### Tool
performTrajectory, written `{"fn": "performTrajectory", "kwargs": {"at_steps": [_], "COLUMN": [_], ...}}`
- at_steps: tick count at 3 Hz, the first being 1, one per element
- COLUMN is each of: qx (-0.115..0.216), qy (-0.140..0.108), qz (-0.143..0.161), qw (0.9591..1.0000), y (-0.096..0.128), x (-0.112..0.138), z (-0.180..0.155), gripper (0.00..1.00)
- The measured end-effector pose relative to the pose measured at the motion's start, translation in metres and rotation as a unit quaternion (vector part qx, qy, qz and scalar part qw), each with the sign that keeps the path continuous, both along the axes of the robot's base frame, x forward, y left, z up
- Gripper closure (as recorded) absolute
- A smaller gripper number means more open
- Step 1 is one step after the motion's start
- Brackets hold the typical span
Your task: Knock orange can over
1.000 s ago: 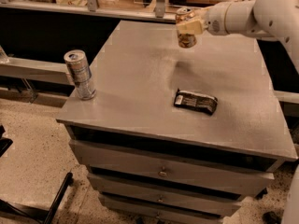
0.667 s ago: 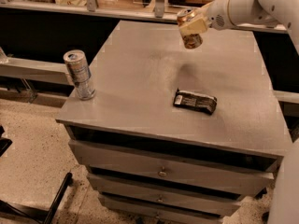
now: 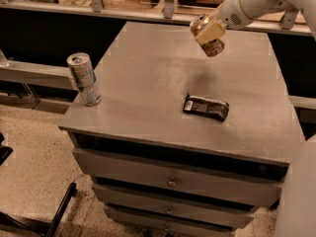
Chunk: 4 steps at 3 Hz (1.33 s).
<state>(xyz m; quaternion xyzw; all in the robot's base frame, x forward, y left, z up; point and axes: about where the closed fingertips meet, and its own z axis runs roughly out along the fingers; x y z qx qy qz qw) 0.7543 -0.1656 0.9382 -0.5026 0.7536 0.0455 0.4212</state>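
The gripper point(image 3: 209, 32), at the end of a white, rounded robot arm point(image 3: 253, 1) that reaches in from the upper right, hangs in the air over the far right part of the grey, flat-topped cabinet table point(image 3: 148, 78). Its pale fingers are clamped on the orange can point(image 3: 214, 46), a small metal drink can with an orange-gold body and a silver top. The orange can is clear of the table top, not touching it. It is tilted, with its silver top pointing up and to the left and its base down and to the right. A soft dark shadow point(image 3: 200, 78) lies on the table top below it, toward the middle. A taller silver-and-blue drink can point(image 3: 84, 79) stands upright at the near left corner of the table, close to the edge and well apart from the orange can. A flat dark wrapper point(image 3: 206, 106) with pale print lies flat on the table top right of its middle, nearer the front edge, between the shadow and that edge. Below the table top the front shows stacked grey drawers point(image 3: 170, 181) with small knobs.
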Motion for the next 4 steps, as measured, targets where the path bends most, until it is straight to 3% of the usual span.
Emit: {"fn": "performTrajectory", "kwargs": {"at_steps": [1, 2, 3, 4], "qx": [-0.059, -0.133, -0.214, -0.268], "qy": [0.011, 0.013, 0.02, 0.054], "qz": [-0.006, -0.013, -0.004, 0.034], "qw": [0.9982, 0.991, 0.9767, 0.9613], "y": [-0.001, 0.001, 0.006, 0.015], "x": [-0.011, -0.02, -0.029, -0.037], "z": [-0.004, -0.005, -0.007, -0.016], "gripper": [1.0, 1.0, 1.0, 1.0]}}
